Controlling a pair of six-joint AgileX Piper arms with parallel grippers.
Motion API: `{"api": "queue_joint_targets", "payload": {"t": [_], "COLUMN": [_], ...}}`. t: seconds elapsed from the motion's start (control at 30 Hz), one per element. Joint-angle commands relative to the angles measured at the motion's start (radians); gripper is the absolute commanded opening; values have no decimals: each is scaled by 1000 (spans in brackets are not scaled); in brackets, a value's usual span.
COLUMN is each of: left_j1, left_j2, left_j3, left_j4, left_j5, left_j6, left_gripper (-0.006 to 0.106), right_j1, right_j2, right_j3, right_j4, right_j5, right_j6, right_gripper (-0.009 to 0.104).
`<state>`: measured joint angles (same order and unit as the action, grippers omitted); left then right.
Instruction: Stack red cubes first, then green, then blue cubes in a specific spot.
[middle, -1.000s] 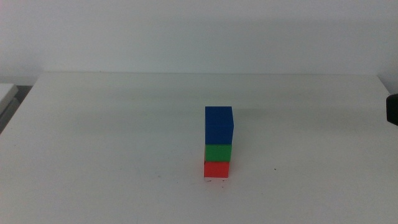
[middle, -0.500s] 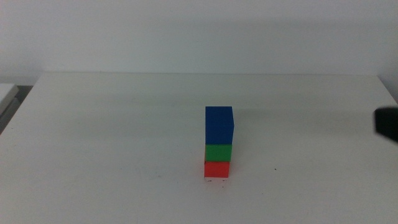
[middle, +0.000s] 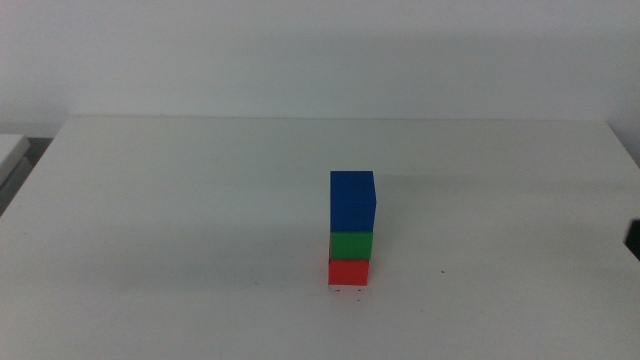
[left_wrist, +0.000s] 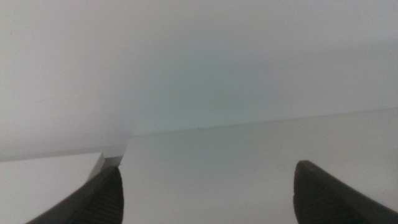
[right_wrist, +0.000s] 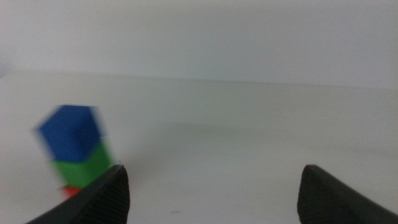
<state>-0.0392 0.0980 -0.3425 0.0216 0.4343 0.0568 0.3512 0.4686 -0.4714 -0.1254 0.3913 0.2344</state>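
Stack stood finished, by the look of it: red cube (middle: 348, 272) at the bottom, green cube (middle: 351, 245) on it, blue cube (middle: 352, 201) on top, all three touching in one upright column near the middle of the table (middle: 180, 200). Red sat right over the spot (middle: 348, 291), whose faint dark scribbles peeked out at its near edge. Blue looked a shade offset toward the right over green, though not enough to call it a lean.

So the step in hand read as the tail end of the job, with every cube placed and nothing left loose on the table. My judgement was that the next move called for nothing more than keeping both arms well clear of the tower, since a brush against blue was the one thing that could undo it.

Right gripper (right_wrist: 214, 193) was off at the right side of the table, only a dark sliver of it at the middle view's right edge. Its jaws stood wide apart and held nothing. In its wrist view the stack was blurred, lying outside one jaw and partly hidden behind it, not between the two.

Left gripper (left_wrist: 208, 190) waited out of the middle view on the left, jaws likewise spread wide and empty, with only bare table ahead and no cube showing in its view.
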Motion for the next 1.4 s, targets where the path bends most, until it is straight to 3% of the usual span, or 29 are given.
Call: {"api": "queue_joint_targets", "payload": {"t": [0.0, 0.13, 0.47, 0.6, 1.1, 1.27, 1.37], "left_j1": [2, 2, 2, 2, 2, 2, 2], "left_j2": [-67, -98, -98, -98, -98, -98, -98], "left_j3": [65, 155, 343, 343, 343, 343, 343], "left_j4": [4, -9, -68, -108, -104, -104, -104], "left_j5": [-41, -53, -271, -241, -290, -290, -290], "left_j6": [-2, -2, -2, -2, 0, 0, 0], "left_gripper": [94, 94, 94, 94, 94, 94, 94], "right_j1": [-97, -191, -201, -201, -201, -201, -201], "right_j2": [-59, -163, -374, -452, -469, -469, -469], "right_j3": [109, 260, 462, 471, 471, 471, 471], "right_j4": [16, 16, 49, 66, 88, 112, 118], "right_j5": [-108, -145, -191, -126, -189, -194, -231], "right_j6": [-8, -8, -8, -8, -10, -254, -276], "right_gripper": [82, 82, 82, 82, 82, 82, 82]}}
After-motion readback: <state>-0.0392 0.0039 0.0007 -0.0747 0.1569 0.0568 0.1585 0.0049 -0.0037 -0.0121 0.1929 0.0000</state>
